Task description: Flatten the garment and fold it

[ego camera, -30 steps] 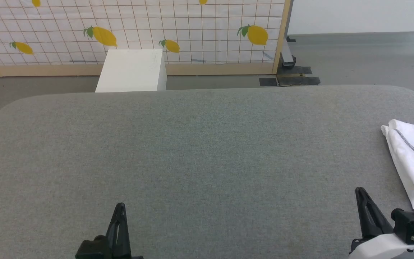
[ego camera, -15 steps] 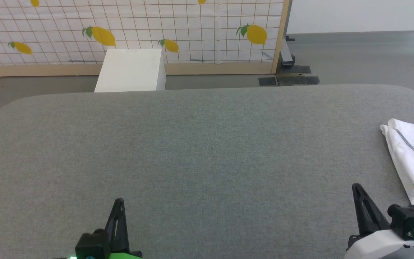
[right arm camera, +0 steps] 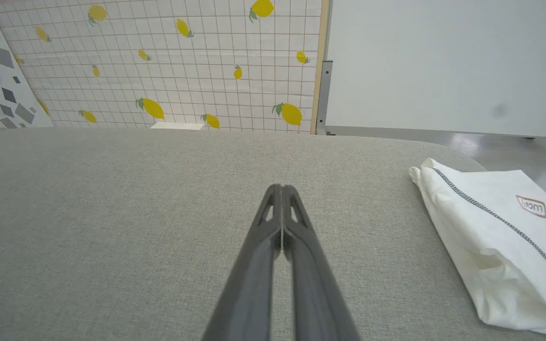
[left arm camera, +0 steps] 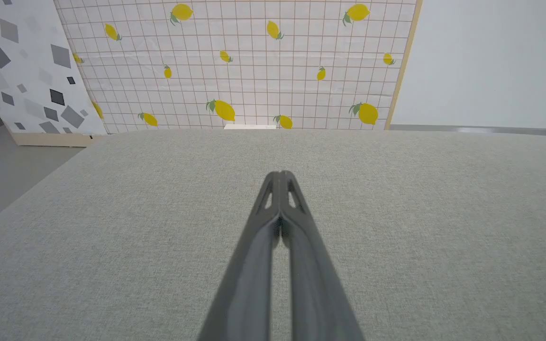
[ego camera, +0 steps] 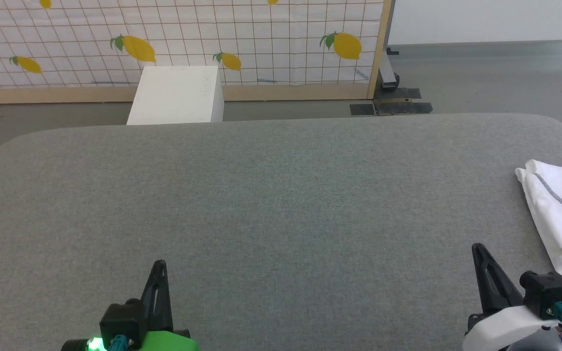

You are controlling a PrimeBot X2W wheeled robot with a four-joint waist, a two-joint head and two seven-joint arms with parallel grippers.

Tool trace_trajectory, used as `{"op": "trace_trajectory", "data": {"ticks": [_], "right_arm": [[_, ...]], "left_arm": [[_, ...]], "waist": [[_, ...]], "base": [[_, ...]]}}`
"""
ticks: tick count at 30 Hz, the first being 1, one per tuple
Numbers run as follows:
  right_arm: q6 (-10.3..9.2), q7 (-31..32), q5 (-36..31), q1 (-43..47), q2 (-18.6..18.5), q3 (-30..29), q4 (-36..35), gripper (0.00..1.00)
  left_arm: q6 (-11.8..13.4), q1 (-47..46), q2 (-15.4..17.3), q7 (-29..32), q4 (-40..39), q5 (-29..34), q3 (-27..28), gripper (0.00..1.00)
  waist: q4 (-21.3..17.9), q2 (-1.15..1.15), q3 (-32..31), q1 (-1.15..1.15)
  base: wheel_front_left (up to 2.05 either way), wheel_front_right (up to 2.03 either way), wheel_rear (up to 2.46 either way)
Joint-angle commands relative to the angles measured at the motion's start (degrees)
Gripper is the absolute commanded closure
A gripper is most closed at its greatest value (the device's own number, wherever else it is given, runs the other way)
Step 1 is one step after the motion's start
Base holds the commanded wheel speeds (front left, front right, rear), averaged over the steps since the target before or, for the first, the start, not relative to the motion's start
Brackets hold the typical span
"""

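Pincer point(right arm camera: 282, 189) closed; folded garment point(right arm camera: 495, 246) right (label visible).

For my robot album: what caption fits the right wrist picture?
Shut right hand over the grey table, folded white shirt lying to its right.

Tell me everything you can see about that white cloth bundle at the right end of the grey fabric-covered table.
The white cloth garment looks thin and soft, folded into a rumpled, roughly rectangular bundle lying flat. A dark grey zigzag stitch line runs slantwise across its top layer, with a small tan-bordered label beside it. It rests near the right edge of the grey fabric-covered table; part runs out of frame. Nothing else visibly touches it.
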Motion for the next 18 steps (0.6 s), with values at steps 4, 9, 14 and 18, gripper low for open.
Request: {"op": "trace_trajectory", "data": {"ticks": [4, 9, 14, 18], "right_arm": [[-0.04, 0.23, -0.70, -1.55, 0.06, 0.38, 0.18, 1.00], [-0.04, 0.33, -0.86, -1.91, 0.07, 0.64, 0.23, 1.00], [-0.04, 0.43, -1.02, -2.29, 0.08, 0.93, 0.30, 1.00], [-0.05, 0.51, -1.14, -2.59, 0.08, 1.15, 0.34, 1.00]], "left_arm": [[-0.90, -1.50, -0.21, 0.77, 0.23, 0.81, 0.56, 1.00], [-1.35, -2.03, -0.30, 1.32, 0.40, 1.12, 0.97, 1.00], [-1.81, -2.59, -0.39, 1.90, 0.58, 1.45, 1.40, 1.00], [-2.18, -3.02, -0.47, 2.35, 0.72, 1.71, 1.73, 1.00]], "waist": [[-0.05, 0.00, 0.03, 0.00], [-0.11, 0.00, 0.05, 0.00], [-0.17, 0.00, 0.08, 0.00], [-0.22, 0.00, 0.11, 0.00]], "base": [[0.00, 0.00, 0.00], [0.00, 0.00, 0.00], [0.00, 0.00, 0.00], [0.00, 0.00, 0.00]]}}
